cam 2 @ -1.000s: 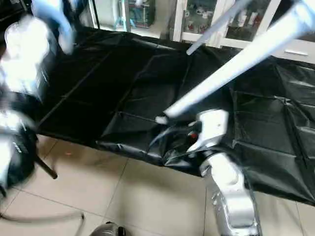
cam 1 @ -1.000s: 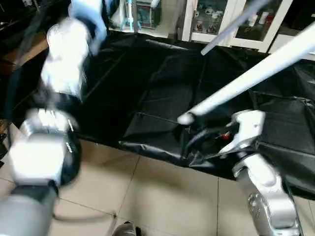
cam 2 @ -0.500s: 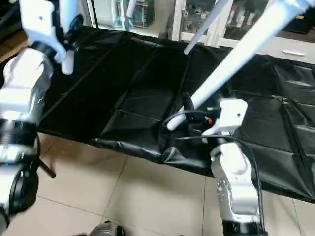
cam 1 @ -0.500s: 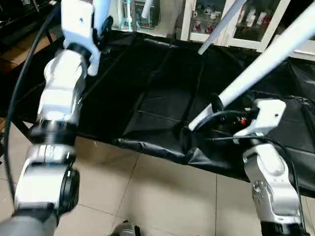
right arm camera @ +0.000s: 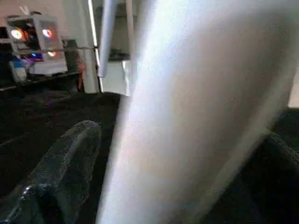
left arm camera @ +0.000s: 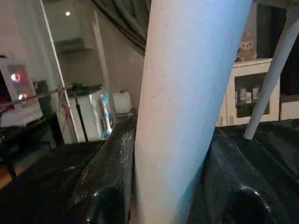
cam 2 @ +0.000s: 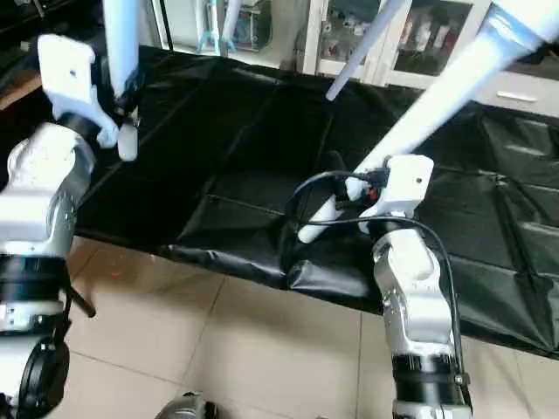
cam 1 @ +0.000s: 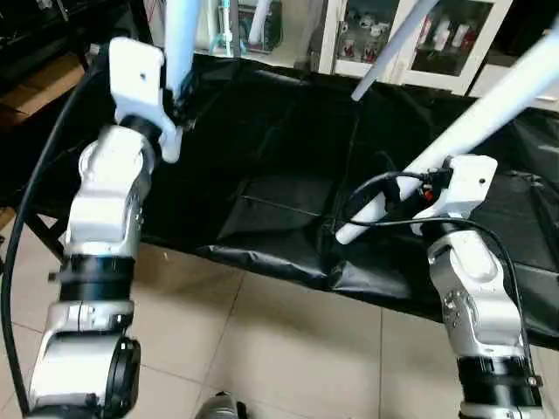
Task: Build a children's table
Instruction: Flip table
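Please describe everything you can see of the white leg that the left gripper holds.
The leg is a smooth white tube, plastic by its look, standing nearly upright and running out of the top of the head views. Its rounded lower end hangs above the black sheet, just below the left gripper. In the left wrist view the two black fingers press on it from both sides.

You see four white tapered tube legs, the two left ones raised off the surface below. The left leg (cam 1: 182,39) stands nearly upright, its rounded tip pointing down. The right leg (cam 1: 454,140) slants steeply, its rounded end (cam 1: 347,234) lowest. A third leg (cam 1: 390,45) slants farther back; a fourth leg (cam 1: 259,19) shows behind, near the left one.
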{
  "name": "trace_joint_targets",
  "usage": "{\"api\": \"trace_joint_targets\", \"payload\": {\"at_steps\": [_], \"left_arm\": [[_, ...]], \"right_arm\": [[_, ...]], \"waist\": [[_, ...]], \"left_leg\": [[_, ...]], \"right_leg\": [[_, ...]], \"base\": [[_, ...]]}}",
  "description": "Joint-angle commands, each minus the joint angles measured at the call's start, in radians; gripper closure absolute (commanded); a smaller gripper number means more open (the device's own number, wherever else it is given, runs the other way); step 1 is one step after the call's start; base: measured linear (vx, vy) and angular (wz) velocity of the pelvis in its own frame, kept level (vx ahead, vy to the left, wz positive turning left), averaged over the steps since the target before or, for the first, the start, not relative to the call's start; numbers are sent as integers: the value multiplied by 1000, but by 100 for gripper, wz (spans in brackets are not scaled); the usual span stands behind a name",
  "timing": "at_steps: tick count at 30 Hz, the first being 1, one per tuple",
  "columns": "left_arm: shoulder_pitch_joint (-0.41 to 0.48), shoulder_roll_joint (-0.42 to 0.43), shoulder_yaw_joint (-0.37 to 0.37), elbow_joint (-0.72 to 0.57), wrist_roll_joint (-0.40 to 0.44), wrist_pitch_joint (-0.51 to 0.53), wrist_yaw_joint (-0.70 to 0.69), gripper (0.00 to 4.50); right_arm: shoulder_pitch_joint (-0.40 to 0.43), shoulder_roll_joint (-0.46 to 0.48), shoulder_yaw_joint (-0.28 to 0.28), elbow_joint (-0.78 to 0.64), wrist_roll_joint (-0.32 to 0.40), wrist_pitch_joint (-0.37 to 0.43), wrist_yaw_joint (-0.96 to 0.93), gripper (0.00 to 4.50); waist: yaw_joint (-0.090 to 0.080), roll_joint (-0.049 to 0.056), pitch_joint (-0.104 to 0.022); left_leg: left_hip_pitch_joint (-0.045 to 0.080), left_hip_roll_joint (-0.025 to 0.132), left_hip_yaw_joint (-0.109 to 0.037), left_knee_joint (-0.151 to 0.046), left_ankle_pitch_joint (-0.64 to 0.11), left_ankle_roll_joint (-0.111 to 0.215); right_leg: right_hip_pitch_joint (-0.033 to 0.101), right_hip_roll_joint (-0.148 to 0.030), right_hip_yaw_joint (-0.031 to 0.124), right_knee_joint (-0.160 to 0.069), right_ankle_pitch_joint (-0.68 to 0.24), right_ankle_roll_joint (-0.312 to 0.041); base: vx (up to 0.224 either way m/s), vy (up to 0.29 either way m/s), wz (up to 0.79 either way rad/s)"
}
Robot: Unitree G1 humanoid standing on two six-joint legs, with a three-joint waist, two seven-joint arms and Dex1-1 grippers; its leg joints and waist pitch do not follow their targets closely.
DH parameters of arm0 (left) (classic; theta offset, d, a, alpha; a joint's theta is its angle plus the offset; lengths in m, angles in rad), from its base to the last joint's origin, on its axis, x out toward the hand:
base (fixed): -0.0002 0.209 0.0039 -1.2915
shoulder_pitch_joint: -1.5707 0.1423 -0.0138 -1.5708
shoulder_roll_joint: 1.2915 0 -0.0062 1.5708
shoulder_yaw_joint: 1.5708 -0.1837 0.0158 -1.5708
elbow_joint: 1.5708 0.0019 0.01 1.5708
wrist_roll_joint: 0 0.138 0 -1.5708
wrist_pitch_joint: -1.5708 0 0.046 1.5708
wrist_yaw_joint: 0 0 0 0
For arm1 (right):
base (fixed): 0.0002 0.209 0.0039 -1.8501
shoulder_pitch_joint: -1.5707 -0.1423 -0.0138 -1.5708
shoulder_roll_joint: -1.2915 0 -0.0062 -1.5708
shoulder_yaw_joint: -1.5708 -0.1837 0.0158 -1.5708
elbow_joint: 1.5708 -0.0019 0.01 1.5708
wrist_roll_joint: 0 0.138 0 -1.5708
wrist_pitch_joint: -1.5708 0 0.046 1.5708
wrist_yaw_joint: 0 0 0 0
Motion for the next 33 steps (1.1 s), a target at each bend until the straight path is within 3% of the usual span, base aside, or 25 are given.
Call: {"api": "trace_joint_targets", "payload": {"at_steps": [1,3,12,15,21,27,33], "left_arm": [[-20,-2,41,-50,-29,4,46,280],[-8,-4,43,-47,-17,10,65,281],[50,-19,35,-33,-2,6,88,287],[86,-24,20,-8,-6,-30,72,287],[137,-22,-9,75,12,-134,38,289],[132,-6,-24,187,31,-208,21,289],[84,26,-38,282,65,-278,27,289]], "right_arm": [[-20,-12,-17,12,6,2,5,37],[-32,-21,-22,18,7,8,11,71],[-75,-65,-29,30,-5,31,18,134],[-84,-69,-20,30,-19,28,15,155],[-49,-25,5,44,-39,24,-23,199],[-19,18,12,49,-43,28,-63,268],[-5,28,5,39,-50,34,-81,297]], "waist": [[-7,-8,-91],[-10,-10,-89],[-19,-15,-87],[-19,-21,-87],[-18,-22,-88],[-21,-21,-84],[-23,-18,-85]], "left_leg": [[40,37,-12,-74,-109,19],[40,37,-13,-77,-131,10],[43,38,-15,-82,-181,-18],[44,37,-14,-82,-191,-23],[45,37,-14,-86,-204,-27],[50,39,-16,-92,-257,-48],[53,40,-20,-98,-296,-75]], "right_leg": [[50,-48,21,-57,-29,-183],[50,-47,21,-61,-45,-178],[47,-46,21,-68,-86,-163],[45,-46,22,-69,-84,-158],[43,-47,23,-73,-88,-152],[38,-47,24,-76,-114,-143],[37,-49,24,-76,-133,-126]], "base": [[0,0,0],[0,0,0],[0,0,0],[0,0,0],[0,0,0],[0,0,0],[0,0,0]]}}
